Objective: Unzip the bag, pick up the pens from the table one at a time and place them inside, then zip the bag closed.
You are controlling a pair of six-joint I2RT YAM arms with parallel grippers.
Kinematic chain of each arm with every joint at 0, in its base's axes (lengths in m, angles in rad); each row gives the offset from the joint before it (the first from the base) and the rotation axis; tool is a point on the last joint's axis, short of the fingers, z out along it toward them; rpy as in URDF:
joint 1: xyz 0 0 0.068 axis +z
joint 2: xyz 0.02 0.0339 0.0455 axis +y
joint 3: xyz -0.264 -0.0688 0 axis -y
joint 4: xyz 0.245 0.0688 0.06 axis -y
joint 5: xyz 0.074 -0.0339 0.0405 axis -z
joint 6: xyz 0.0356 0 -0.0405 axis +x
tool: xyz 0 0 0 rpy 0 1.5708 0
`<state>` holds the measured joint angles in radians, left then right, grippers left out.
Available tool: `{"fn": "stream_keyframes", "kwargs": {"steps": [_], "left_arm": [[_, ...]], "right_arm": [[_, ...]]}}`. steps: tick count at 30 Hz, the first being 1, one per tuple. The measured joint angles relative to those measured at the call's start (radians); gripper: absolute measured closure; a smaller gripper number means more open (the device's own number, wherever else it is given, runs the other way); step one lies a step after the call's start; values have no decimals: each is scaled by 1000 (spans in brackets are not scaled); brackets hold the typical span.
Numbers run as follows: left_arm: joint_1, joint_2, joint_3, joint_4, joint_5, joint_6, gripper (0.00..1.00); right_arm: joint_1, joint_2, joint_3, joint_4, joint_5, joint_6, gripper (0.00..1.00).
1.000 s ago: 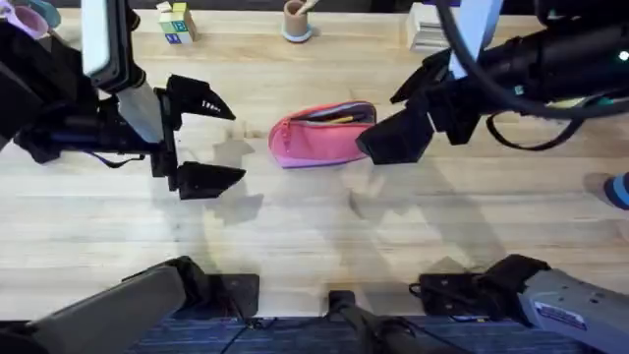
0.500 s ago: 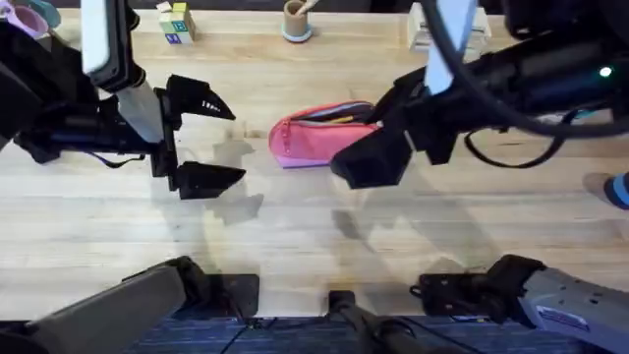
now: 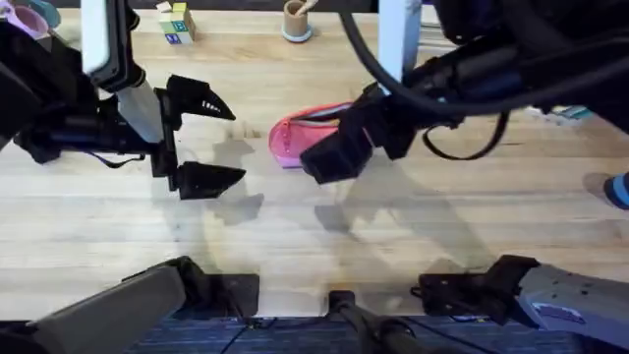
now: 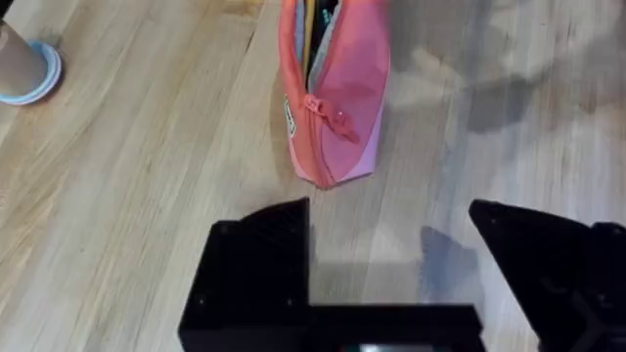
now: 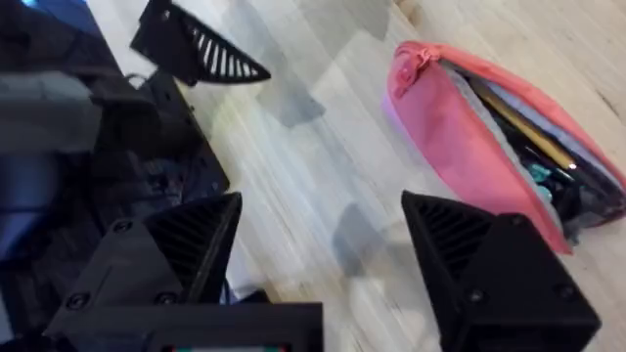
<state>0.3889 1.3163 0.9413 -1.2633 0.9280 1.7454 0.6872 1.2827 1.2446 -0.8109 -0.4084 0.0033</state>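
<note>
From the overhead camera, the bag (image 3: pixel 295 138) lies on the table (image 3: pixel 413 246) a little beyond the middle, its pink body partly covered by the right gripper (image 3: pixel 344 143), which hangs over the bag's right portion; whether that claw's fingers are spread or pressed together cannot be told from this view; the left gripper (image 3: pixel 201 138) sits well to the left of the bag, its two black fingers spread wide with nothing between them and bare wood beneath; at the far edge stand some coloured blocks (image 3: pixel 176 22) and a small cup (image 3: pixel 297 20).

In the left wrist camera, the bag (image 4: pixel 337 98) rests on the wood (image 4: pixel 127 176) ahead of the left gripper (image 4: pixel 391 249), apart from it; the zipper gapes along the top and dark contents show inside; the claw's fingers (image 4: pixel 259 259) stand wide apart, gripping nothing.

In the right wrist camera, the bag (image 5: pixel 469 137) lies open, and pens (image 5: pixel 518 122) lie within the slit, one of them yellowish; the right gripper (image 5: pixel 323 254) has its fingers (image 5: pixel 469 244) spread, one of them just beside the bag's lower edge, pinching nothing; the left gripper (image 5: pixel 201 54) shows farther off over the table (image 5: pixel 323 127).
</note>
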Motion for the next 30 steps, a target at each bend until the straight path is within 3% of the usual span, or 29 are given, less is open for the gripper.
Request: {"fn": "stream_keyframes", "kwargs": {"steps": [14, 30], "left_arm": [[0, 0, 0, 0, 0, 0, 7], [0, 0, 0, 0, -5, -3, 6]], "right_arm": [[38, 113, 0, 162, 17, 188, 5], [204, 172, 0, 235, 328, 355, 4]]}}
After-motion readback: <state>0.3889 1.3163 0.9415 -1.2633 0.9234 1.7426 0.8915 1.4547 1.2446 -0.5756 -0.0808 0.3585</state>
